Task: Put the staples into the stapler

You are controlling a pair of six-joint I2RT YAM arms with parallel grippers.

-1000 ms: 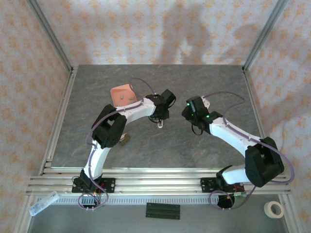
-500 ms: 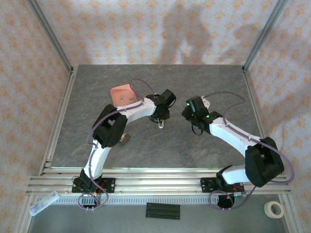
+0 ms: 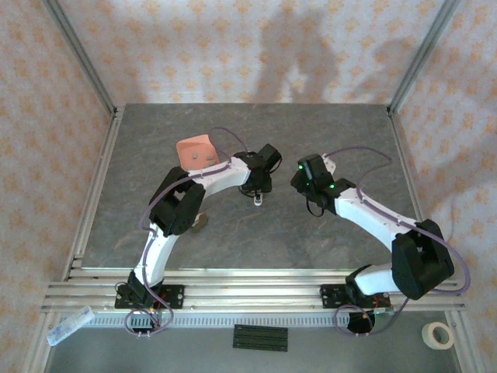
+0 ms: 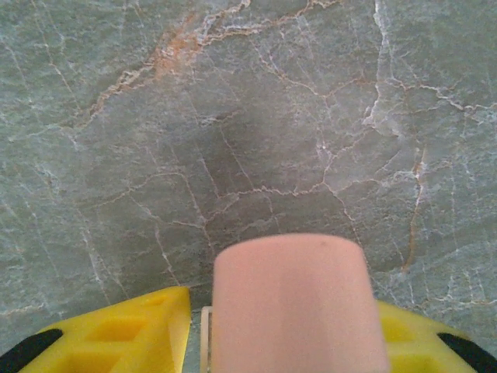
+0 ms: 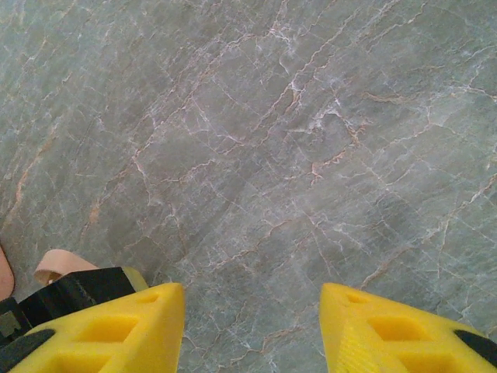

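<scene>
Shifted only a touch since before, the left hand [image 4: 283,346] is letting go of the pale pink stapler [image 4: 289,299] over the grey marbled bench [image 4: 233,116] (the right hand [image 5: 252,330] hangs wide open, empty).

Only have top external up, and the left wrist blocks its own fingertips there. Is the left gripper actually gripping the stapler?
Observer: No. In the left wrist view the pink stapler sits between the opening yellow fingers of the left gripper.
Operator: Right gripper carrying anything?
Observer: No. The right wrist view has the right gripper open, with bare table between its fingers.
Operator: Is the stapler inside the right gripper's span?
Observer: No. In the right wrist view its pink end sits at the lower left, outside the right gripper's fingers and not touching them.
</scene>
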